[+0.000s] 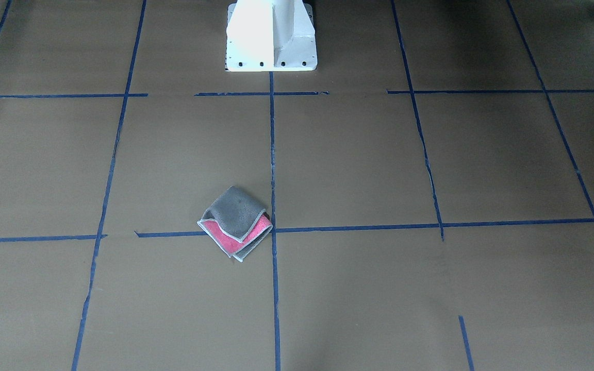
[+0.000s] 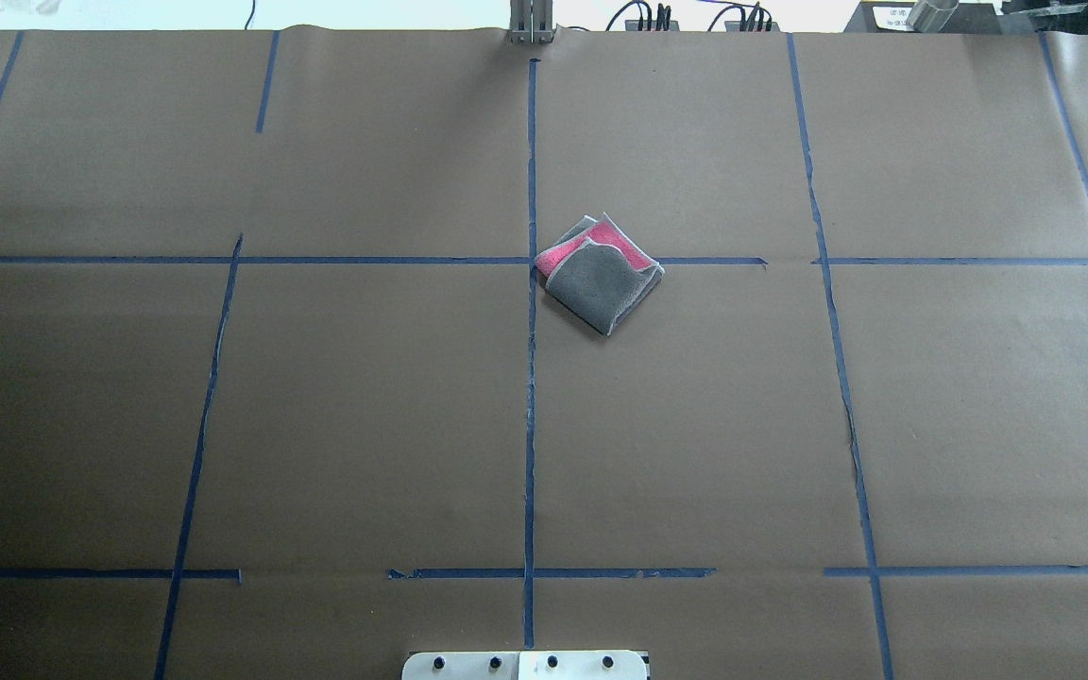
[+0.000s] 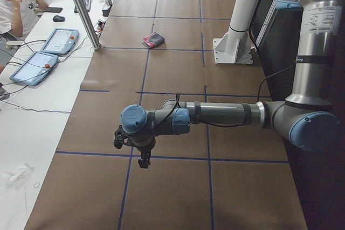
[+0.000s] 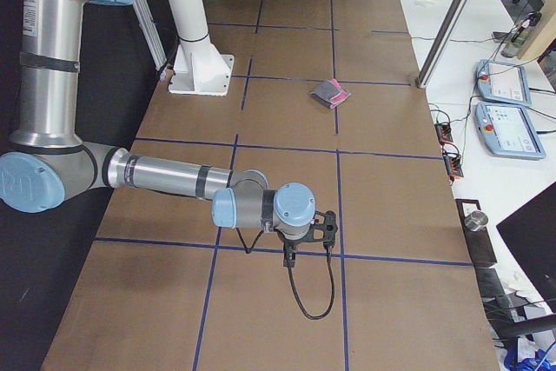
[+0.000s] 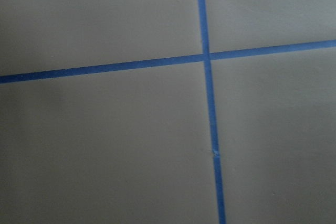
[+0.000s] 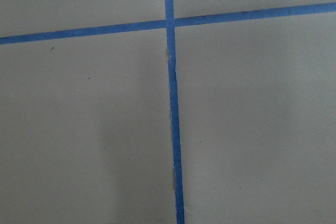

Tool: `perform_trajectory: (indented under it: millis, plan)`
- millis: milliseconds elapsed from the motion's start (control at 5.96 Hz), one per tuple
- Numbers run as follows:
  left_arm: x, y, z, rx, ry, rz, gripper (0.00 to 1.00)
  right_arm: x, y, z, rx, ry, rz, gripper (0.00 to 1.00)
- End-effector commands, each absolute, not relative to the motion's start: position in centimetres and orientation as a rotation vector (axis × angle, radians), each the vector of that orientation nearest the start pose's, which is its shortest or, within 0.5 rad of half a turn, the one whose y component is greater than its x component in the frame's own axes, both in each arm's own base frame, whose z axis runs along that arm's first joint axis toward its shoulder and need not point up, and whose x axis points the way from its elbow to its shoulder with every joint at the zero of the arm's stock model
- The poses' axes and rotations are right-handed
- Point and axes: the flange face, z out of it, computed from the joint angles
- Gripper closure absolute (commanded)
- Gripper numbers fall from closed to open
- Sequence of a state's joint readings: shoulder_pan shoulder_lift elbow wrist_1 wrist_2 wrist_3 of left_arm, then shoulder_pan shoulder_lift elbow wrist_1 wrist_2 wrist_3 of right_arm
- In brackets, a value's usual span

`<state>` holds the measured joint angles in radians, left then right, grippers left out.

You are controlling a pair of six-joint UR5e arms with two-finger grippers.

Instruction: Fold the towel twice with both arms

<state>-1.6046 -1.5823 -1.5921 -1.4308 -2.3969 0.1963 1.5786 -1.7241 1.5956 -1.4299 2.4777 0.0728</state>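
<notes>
Table [image 2: 317,425]: covered in brown paper, marked into a grid by blue tape lines [image 2: 530,425]. In the overhead and front views wide bare paper was seen on all sides of the cloth, and no arm was seen over that area. The paper's far edge was seen in the overhead view, along the top, and in both side views.

Left arm [image 3: 226,114]: seen in the left side view only, stretched out low over the near end of the table, well apart from the cloth.

Right arm [image 4: 165,175]: seen in the right side view only, stretched out likewise over the opposite end.

White pedestal [image 1: 271,36]: bolted at the robot's edge, on the centre line.

Towel [image 2: 601,274]: folded into a small packet, turned corner-on to the grid, grey face uppermost. A pink strip was exposed along the edges away from the robot, and pale stitched borders were visible. It lay flat across the far cross line, just on the robot's right of the centre line, with one corner touching that line.

Left gripper [image 3: 143,161] and right gripper [image 4: 289,260]: each pointed down above the paper near a tape line. Whether the fingers were apart or together could not be told from the side views.

Wrist views: only paper and a tape crossing were recorded, with no fingers and no cloth.
</notes>
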Motion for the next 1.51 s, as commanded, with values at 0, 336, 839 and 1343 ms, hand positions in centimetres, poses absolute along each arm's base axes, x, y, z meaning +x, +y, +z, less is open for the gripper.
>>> perform_trajectory:
  millis: [0, 336, 839, 1343]
  plan:
    - [-7.5, -46.6, 66.1, -0.054, 0.839, 0.094, 0.0, 7.8, -42.7, 68.4, 0.012, -0.909, 0.108, 0.0]
    - [-7.5, -46.6, 66.2, -0.056, 0.841, 0.093, 0.0, 8.9, -42.5, 66.3, -0.019, -0.898, 0.152, 0.0]
    - [-7.4, -46.6, 66.1, -0.055, 0.84, 0.096, 0.0, 9.0, -42.3, 66.3, -0.03, -0.894, 0.151, 0.0]
    - [-7.4, -46.6, 66.2, -0.057, 0.839, 0.098, 0.0, 9.0, -42.3, 66.2, -0.028, -0.895, 0.149, 0.0]
